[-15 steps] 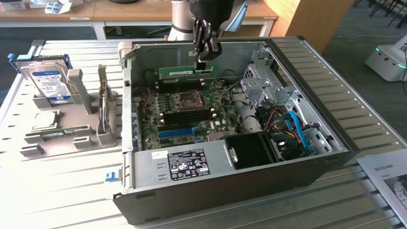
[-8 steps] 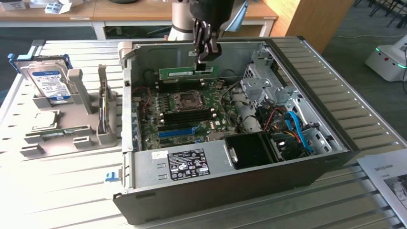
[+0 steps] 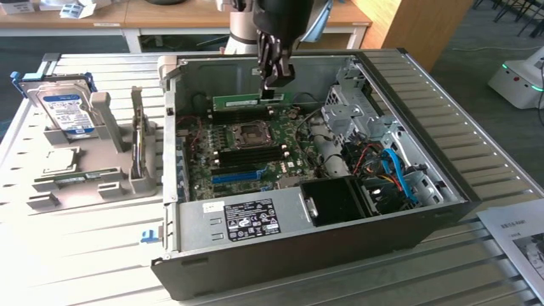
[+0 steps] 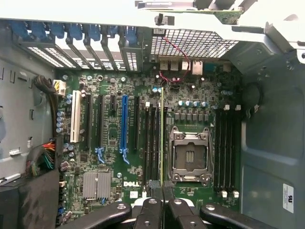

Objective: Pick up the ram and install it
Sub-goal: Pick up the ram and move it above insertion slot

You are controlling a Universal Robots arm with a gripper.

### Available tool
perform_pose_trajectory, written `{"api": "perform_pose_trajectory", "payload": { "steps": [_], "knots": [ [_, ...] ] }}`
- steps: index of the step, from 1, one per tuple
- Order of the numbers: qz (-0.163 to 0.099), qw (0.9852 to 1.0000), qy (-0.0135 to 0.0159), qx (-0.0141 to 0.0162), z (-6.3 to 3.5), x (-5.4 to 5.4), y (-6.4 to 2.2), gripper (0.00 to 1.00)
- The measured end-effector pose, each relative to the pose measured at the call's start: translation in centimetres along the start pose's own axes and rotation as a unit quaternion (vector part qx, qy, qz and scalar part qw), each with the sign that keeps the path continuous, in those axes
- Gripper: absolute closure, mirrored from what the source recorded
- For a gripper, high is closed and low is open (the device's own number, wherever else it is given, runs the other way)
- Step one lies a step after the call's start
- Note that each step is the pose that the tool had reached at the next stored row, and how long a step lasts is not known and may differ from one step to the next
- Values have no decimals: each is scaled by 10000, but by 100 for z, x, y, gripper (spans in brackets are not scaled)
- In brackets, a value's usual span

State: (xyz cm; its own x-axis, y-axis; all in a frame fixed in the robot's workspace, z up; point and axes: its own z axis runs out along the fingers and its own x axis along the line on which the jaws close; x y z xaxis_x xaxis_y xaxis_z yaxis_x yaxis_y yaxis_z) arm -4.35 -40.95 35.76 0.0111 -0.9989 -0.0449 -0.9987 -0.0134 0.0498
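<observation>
The ram (image 3: 246, 100) is a thin green stick held on edge inside the open computer case (image 3: 442, 140), above the motherboard (image 3: 246, 159) near its far wall. My gripper (image 3: 274, 86) reaches down from above and is shut on the stick's end at the exterior view's right. In the wrist view the ram (image 4: 162, 133) shows edge-on as a narrow green line running out from between my fingers (image 4: 148, 210). It lies along the black memory slots (image 4: 151, 138) beside the CPU socket (image 4: 189, 155). Whether it touches a slot I cannot tell.
A blue-labelled hard drive (image 3: 66, 108) stands in a grey holder (image 3: 102, 172) at the exterior view's left. Inside the case are a blue slot strip (image 3: 234, 176), a black fan shroud (image 3: 340, 201) and blue and red cables (image 3: 395, 172). A paper sheet (image 3: 520, 239) lies at the right.
</observation>
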Motion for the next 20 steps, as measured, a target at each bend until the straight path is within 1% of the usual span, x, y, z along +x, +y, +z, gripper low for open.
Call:
{"api": "perform_pose_trajectory", "payload": {
  "steps": [9,15,20],
  "knots": [
    [0,10000,0,0,78,3,-4,88],
    [1,10000,0,0,79,4,-5,88],
    [0,10000,0,0,78,4,-34,88]
  ]
}}
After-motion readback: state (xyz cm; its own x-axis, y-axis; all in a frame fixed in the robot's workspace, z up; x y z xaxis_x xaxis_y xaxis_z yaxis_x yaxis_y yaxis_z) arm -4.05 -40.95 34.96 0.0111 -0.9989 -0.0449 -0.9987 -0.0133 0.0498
